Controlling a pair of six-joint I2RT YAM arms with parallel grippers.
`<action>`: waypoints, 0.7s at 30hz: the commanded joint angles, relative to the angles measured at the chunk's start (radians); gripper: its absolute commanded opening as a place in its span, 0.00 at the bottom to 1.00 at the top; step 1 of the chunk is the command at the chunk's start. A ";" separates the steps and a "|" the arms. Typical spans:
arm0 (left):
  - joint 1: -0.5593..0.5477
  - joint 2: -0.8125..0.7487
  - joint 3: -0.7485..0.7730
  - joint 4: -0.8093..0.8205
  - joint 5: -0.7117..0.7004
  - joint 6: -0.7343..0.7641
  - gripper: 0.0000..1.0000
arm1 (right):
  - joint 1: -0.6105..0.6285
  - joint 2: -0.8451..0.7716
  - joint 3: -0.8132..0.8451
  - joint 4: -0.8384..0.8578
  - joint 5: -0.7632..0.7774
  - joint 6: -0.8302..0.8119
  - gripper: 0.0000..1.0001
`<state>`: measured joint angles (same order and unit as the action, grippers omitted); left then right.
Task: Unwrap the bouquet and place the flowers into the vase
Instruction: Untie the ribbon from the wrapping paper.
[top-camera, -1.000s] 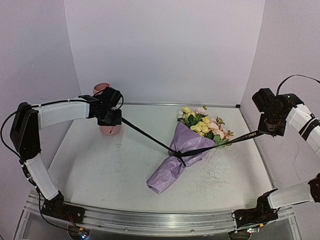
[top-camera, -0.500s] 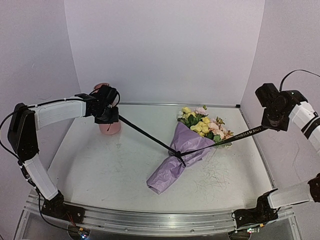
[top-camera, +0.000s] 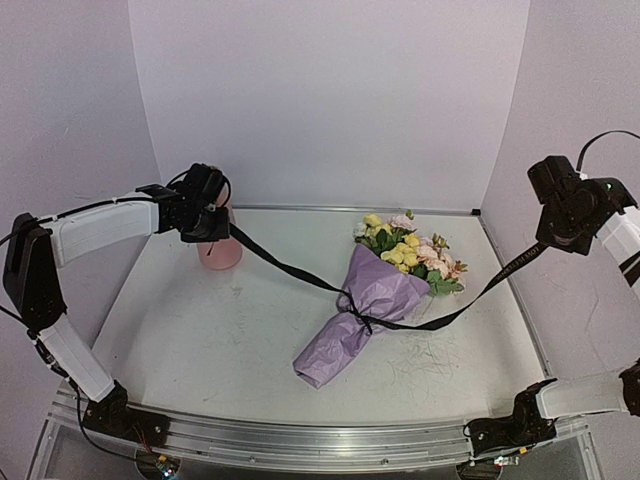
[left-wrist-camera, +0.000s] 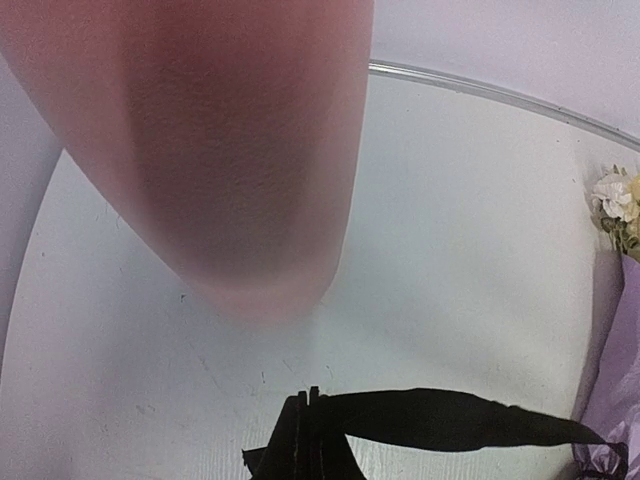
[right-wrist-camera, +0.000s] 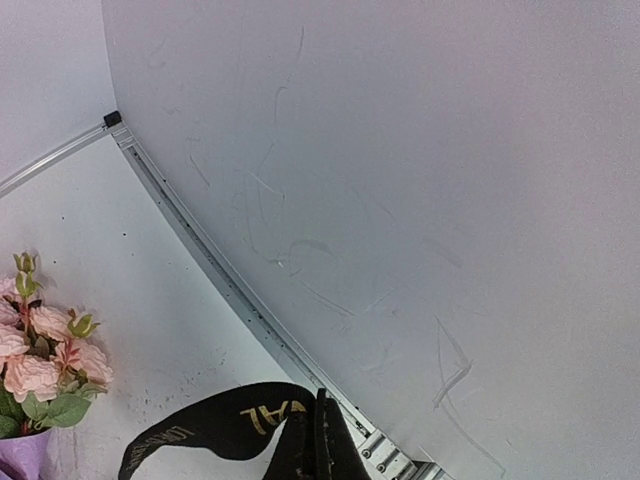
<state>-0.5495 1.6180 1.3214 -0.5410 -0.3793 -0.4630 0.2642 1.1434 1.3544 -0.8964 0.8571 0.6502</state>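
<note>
The bouquet (top-camera: 365, 305) lies on the table, its lilac paper cone pointing toward me and the flowers (top-camera: 405, 245) at the far end. A black ribbon (top-camera: 290, 268) is still looped round the cone's waist. My left gripper (top-camera: 214, 234) is shut on one ribbon end (left-wrist-camera: 450, 422), held right in front of the salmon-pink vase (top-camera: 224, 253), which fills the upper left of the left wrist view (left-wrist-camera: 230, 150). My right gripper (top-camera: 556, 238) is shut on the other ribbon end (right-wrist-camera: 210, 428), raised near the right wall. Pink flowers (right-wrist-camera: 40, 350) show at the left edge of the right wrist view.
White walls close in the table at the back and both sides. A metal rail (right-wrist-camera: 240, 300) runs along the foot of the right wall. Both arm bases sit on the aluminium bar (top-camera: 320, 440) at the near edge. The right ribbon length droops onto the tabletop (top-camera: 440, 322).
Both grippers have pulled farther apart, the left back and left, the right up and right. More ribbon has come out of the tie, and its once-taut lengths now sag.
</note>
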 joint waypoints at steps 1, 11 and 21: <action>0.005 -0.076 -0.015 0.004 -0.036 0.013 0.02 | -0.005 -0.040 -0.005 -0.020 0.001 0.002 0.00; 0.005 -0.183 -0.087 0.004 -0.141 0.004 0.08 | -0.005 -0.110 -0.101 -0.045 -0.081 0.096 0.01; 0.005 -0.265 -0.148 0.017 -0.059 -0.008 0.90 | -0.005 -0.158 -0.252 0.055 -0.413 0.103 0.75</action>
<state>-0.5492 1.3736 1.1731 -0.5412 -0.5114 -0.4895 0.2630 0.9936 1.1488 -0.8945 0.6241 0.7779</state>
